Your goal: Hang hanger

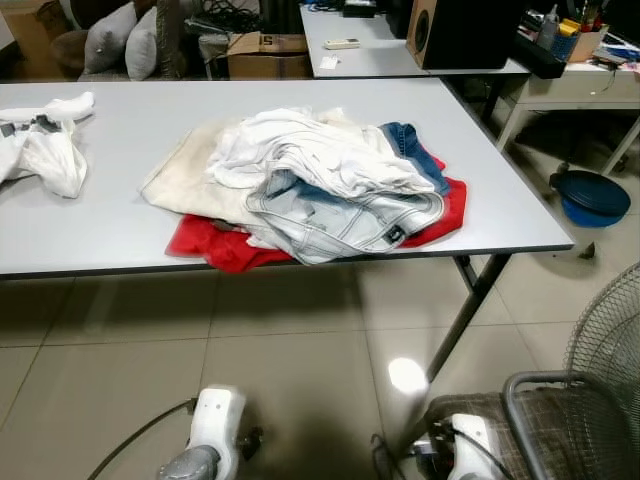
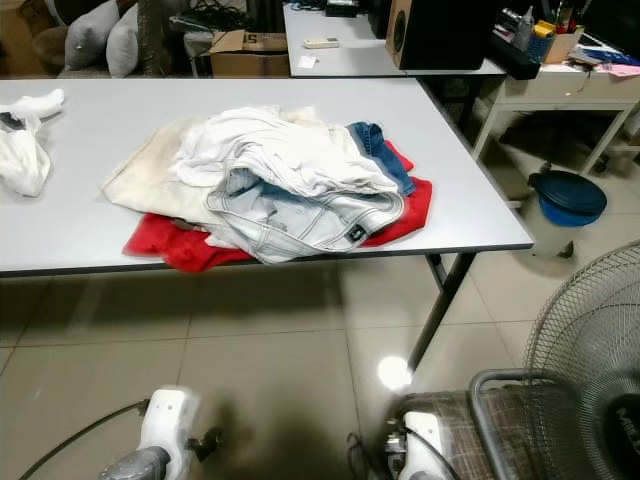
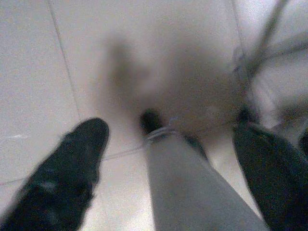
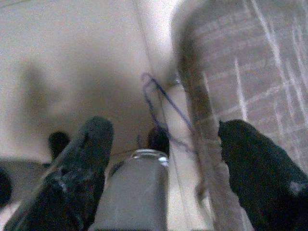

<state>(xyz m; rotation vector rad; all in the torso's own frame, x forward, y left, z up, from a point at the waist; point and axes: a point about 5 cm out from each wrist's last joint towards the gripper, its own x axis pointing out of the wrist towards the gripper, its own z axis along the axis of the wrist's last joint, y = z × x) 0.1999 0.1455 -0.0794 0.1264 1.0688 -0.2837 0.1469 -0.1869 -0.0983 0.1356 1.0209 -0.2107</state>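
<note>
So, progress: you had not started; nothing was hung, by my judgement.
Hanger: I could not make one out.
Clothes pile (image 1: 310,190): lay heaped on your grey table (image 1: 120,230), untouched.
Left gripper (image 3: 163,178): hung low over the floor tiles (image 1: 280,390), fingers spread, holding nothing.
Right gripper (image 4: 163,178): hung beside a woven chair (image 1: 560,420), fingers spread, holding nothing.

- A pale grey table (image 1: 120,230) on dark angled legs stands on a floor (image 1: 120,400) of large, glossy beige tiles, which catch a bright spot of reflected light.
- A second table (image 1: 370,55) stands behind it.
- A standing fan's wire grille (image 2: 590,330) shows low on the right.
- Grey cushions (image 1: 120,40) lie far back on the left, on what may be a sofa.
</note>
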